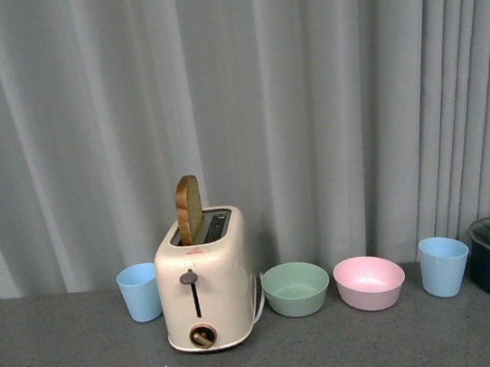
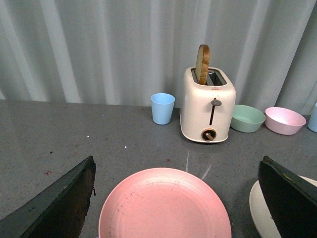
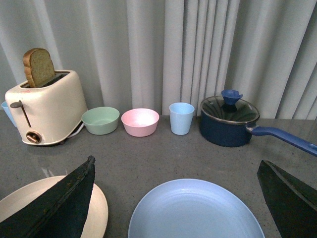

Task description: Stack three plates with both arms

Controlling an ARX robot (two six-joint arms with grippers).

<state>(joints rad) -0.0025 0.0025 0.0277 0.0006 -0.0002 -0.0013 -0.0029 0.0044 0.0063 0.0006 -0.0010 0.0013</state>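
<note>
The left hand [image 2: 176, 159] is spread wide and empty. Its two dark fingers [image 2: 54, 208] frame the pink plate [image 2: 165, 206], which lies flat on the grey surface [image 2: 59, 129] directly below it. The right hand [image 3: 176, 161] is likewise wide and empty, over the light blue plate [image 3: 195, 210]. Between the two lies the cream plate [image 3: 100, 213], just beside the blue one and near the pink one; as far as the wrist views show, it touches neither. None of the three is stacked yet.

Further back stands a toaster [image 2: 207, 106] with a slice of bread up. On the right side is a dark blue pot [image 3: 230, 124], whose long handle [image 3: 282, 136] reaches out behind the blue plate.

The likeliest trouble is the grip itself. Each plate sits flat with a low rim, so a finger that fails to get under the edge would probably shove the plate along the surface. It might also pinch the plate crooked, so that it tips and slides out on the lift. If both arms make for the middle plate at once they could collide there, and a wide swing to the right might catch the pot handle.
</note>
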